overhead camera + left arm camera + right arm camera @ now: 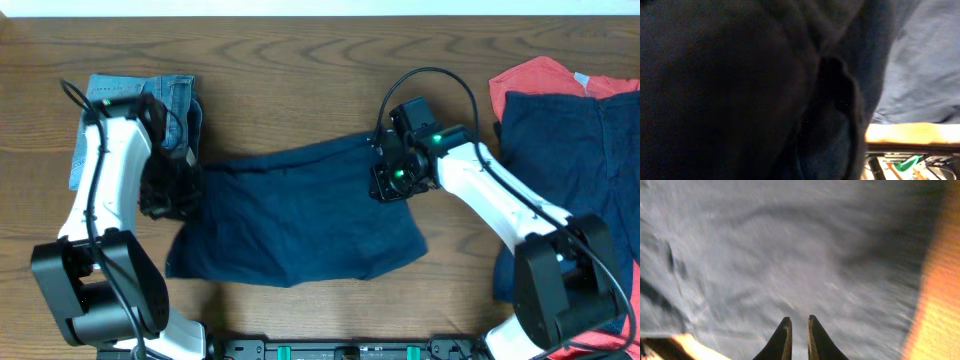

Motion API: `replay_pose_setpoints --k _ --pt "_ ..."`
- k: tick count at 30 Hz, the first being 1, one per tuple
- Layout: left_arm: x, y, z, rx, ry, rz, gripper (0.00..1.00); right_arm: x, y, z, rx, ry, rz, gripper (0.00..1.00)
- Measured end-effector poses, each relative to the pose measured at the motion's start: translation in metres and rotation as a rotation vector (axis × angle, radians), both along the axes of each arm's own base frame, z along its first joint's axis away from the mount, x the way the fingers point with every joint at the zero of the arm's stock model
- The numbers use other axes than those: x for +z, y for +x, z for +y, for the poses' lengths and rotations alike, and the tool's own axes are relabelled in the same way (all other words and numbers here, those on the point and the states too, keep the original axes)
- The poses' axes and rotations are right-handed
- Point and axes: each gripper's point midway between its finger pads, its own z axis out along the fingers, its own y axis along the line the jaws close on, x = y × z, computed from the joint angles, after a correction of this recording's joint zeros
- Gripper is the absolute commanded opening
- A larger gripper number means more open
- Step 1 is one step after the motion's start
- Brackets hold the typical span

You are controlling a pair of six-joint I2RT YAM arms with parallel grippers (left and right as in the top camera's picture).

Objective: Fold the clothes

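A dark navy garment (300,220) lies spread flat in the middle of the table. My left gripper (165,200) is raised above the table at its left edge. In the left wrist view dark cloth (740,90) fills the frame and hides the fingers. My right gripper (388,185) is at the garment's upper right corner. In the right wrist view its fingers (798,321) are almost together, with a thin gap, just over the blurred fabric (790,255). No cloth bunches between them.
A folded denim piece (130,95) lies at the back left, behind my left arm. At the right edge a navy garment (570,150) lies on a red one (545,75). Bare wooden table (300,80) stretches along the back.
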Motion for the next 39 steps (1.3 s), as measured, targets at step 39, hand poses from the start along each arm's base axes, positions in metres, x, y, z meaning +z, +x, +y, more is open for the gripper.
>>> replay_pose_setpoints --k 39 --pt "0.051 0.056 -0.067 -0.118 0.021 -0.242 0.1 -0.067 -0.065 -0.009 -0.083 -0.156 0.218 0.04"
